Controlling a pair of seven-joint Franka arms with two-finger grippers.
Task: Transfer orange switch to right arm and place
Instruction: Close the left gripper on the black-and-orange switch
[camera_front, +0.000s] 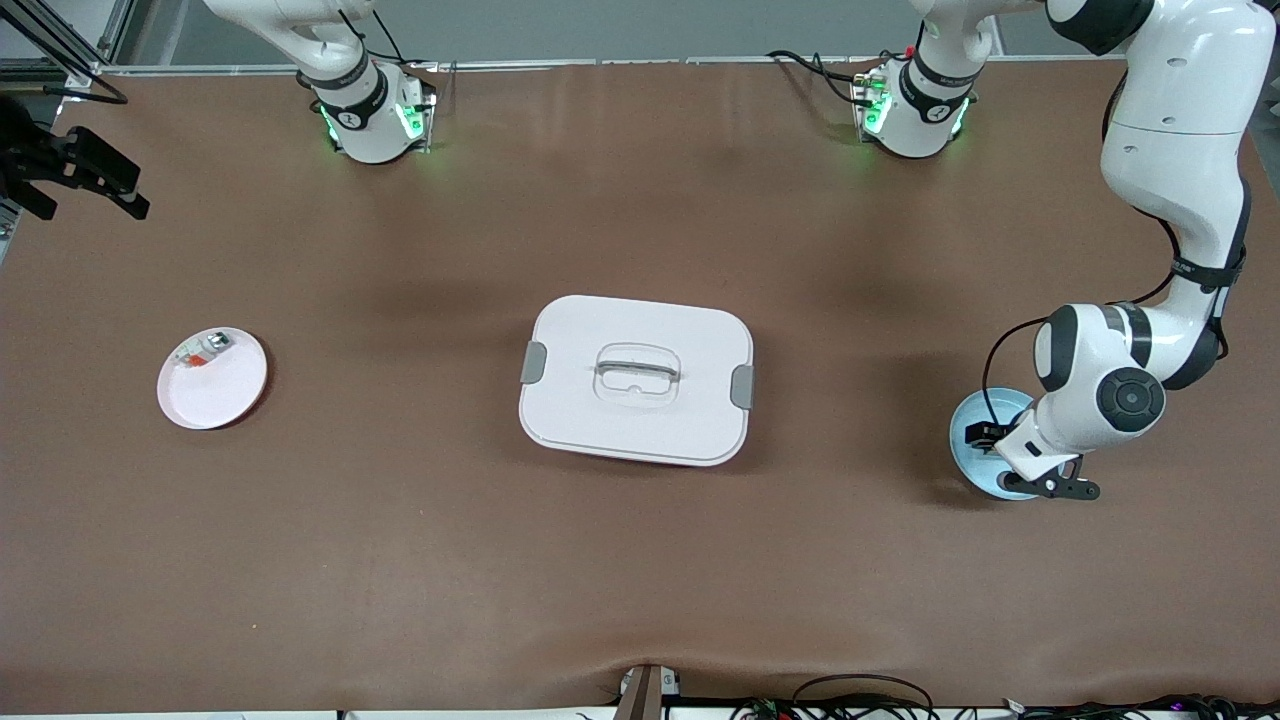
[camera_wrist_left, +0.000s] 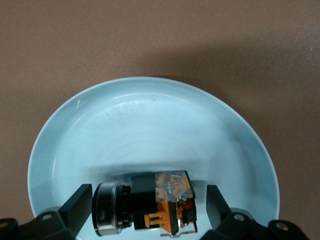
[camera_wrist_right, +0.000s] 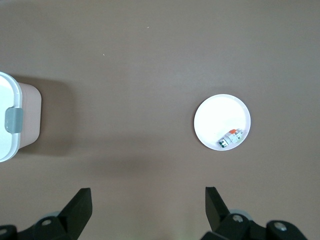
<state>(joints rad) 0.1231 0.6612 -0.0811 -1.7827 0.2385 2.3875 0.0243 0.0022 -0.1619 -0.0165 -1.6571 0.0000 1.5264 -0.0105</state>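
The orange switch (camera_wrist_left: 150, 204), a black stubby part with a silver end and an orange piece, lies on its side in the pale blue plate (camera_wrist_left: 150, 115). My left gripper (camera_wrist_left: 147, 207) is low over that plate (camera_front: 972, 420), open, with one finger on each side of the switch and a small gap at both. In the front view the left hand hides the switch. My right gripper (camera_wrist_right: 148, 200) is open and empty, high above the table at the right arm's end; its black hand shows at the edge of the front view (camera_front: 80, 165).
A white plate (camera_front: 225, 395) holding a small white-silver part with a red bit (camera_front: 203, 352) lies toward the right arm's end, also in the right wrist view (camera_wrist_right: 215, 120). A white lidded box with grey clips (camera_front: 637, 380) stands mid-table.
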